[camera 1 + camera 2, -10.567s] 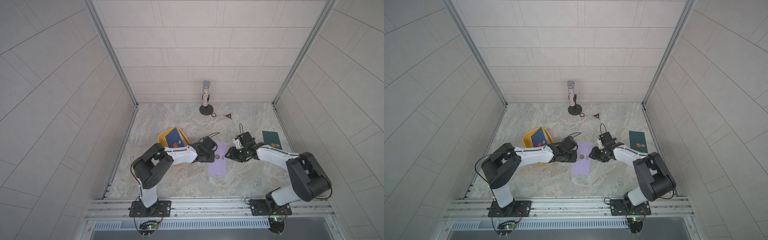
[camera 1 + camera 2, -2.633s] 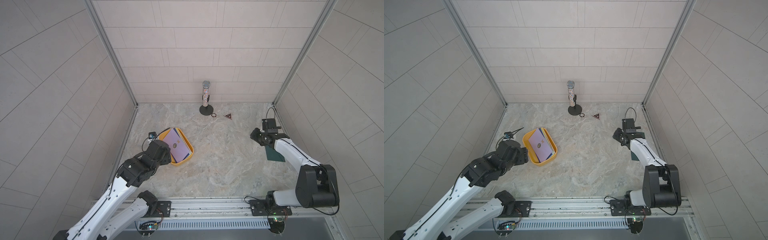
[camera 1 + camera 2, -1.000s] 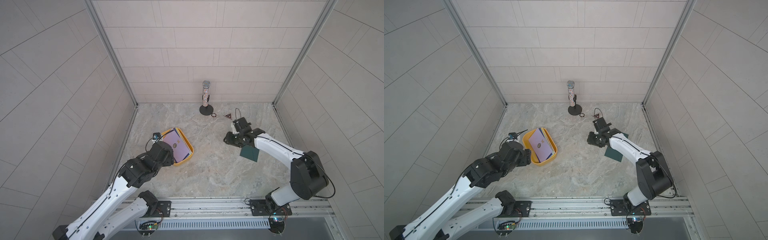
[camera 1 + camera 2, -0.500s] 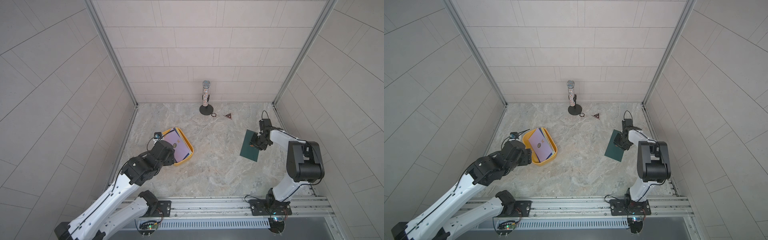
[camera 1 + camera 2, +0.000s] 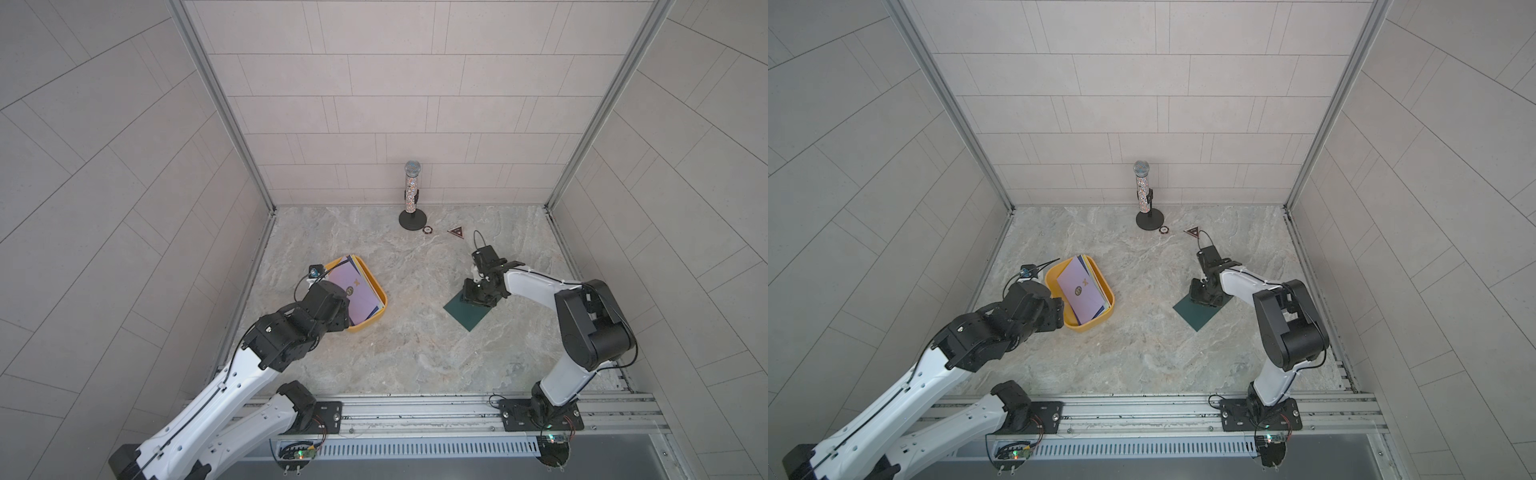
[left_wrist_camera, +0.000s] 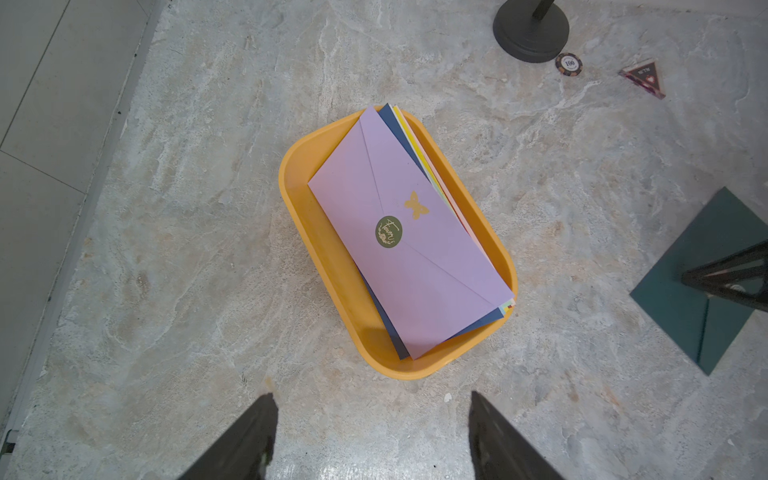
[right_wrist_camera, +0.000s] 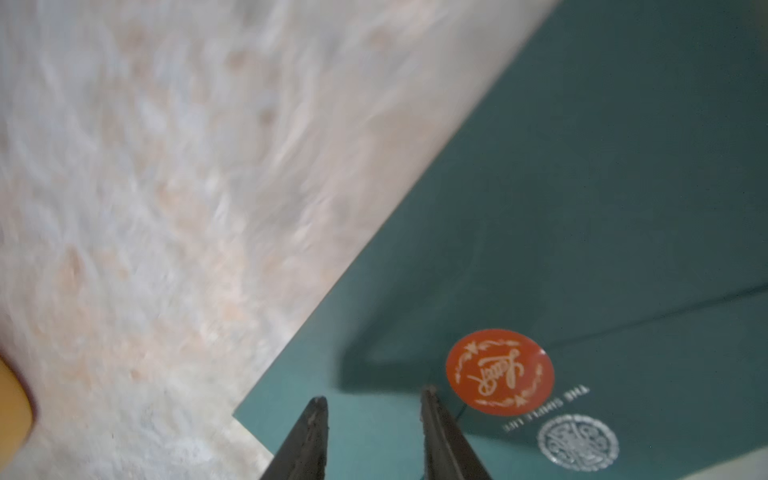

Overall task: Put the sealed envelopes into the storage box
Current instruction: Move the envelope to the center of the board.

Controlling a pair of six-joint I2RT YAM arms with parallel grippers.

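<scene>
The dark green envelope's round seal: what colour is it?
The seal is orange-red with pale script, clearest in the right wrist view.

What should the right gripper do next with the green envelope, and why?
Probably use the right gripper to slide the green envelope further toward the middle. Its jaws stand apart with nothing between them, just over that envelope near a corner. The envelope lies flat on the table, the only one seen outside the box.

Lilac envelope [image 5: 1079,291] lies topmost in the box [image 5: 1090,326]; right claw [image 5: 1201,301] is over the green envelope [image 5: 1196,318] on the bench [image 5: 1142,353].
</scene>
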